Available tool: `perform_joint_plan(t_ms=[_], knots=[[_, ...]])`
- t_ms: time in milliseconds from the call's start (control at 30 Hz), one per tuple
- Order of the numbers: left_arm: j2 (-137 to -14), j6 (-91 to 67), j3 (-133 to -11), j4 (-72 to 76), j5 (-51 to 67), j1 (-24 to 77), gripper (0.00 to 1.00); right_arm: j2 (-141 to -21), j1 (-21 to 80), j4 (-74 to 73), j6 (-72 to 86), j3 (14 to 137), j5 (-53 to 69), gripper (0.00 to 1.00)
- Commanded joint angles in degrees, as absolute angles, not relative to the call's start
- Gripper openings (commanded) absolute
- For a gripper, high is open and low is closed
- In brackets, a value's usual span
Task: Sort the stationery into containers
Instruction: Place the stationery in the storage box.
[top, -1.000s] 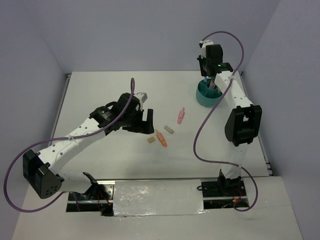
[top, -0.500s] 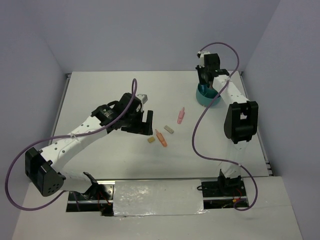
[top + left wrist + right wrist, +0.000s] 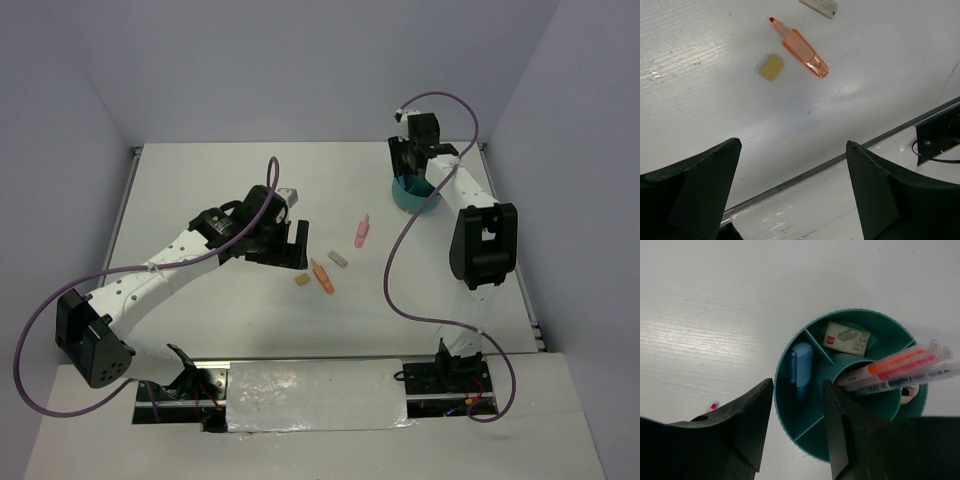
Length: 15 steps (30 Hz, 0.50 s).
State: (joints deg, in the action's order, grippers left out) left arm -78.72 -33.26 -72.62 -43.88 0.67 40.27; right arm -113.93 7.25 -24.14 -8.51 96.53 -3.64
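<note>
I hold the left gripper (image 3: 792, 145) wide and empty near the orange marker (image 3: 800, 46) and tan block (image 3: 771, 67). The marker's tip points far-left. The right gripper (image 3: 797, 385) is half-open and empty over the teal organiser (image 3: 805, 437).

Ribbed teal plastic organiser cup (image 3: 809, 438)

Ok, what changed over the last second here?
The right gripper shifted down above the teal organiser cup and its jaws opened; it holds nothing now. The left gripper stayed open, hovering; the orange highlighter, tan eraser and pink marker did not move.
</note>
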Motion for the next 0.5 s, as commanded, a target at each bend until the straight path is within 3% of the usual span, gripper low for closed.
perform_joint_plan(t_ms=[0, 33, 67, 233, 333, 467], knots=[[-79.19, -34.01, -73.92, -42.62, 0.26, 40.34, 0.99, -106.97, 7.56, -23.81, -6.77, 99.84, -2.99, 0.54], [-79.19, -34.88, -73.83, -42.8, 0.26, 40.43, 0.99, -105.22, 7.47, -24.95, -6.33, 100.1, -2.9, 0.68], [-79.19, -35.59, -73.83, -43.15, -1.82, 40.34, 0.99, -104.34, 7.64, -25.74, -5.63, 100.54, -2.38, 0.68], [-79.8, -43.58, -75.23, -50.09, -10.8, 38.77, 0.99, -91.6, 12.73, -26.37, -0.09, 91.61, 6.32, 0.67], [-79.46, -48.68, -75.15, -53.25, -14.22, 36.92, 0.99, -84.3, 21.95, -23.65, 3.59, 76.44, 6.68, 0.63], [-76.12, -55.45, -73.83, -56.6, -19.94, 33.85, 0.99, -79.81, 35.04, -21.63, 14.99, 65.15, 3.53, 0.55]])
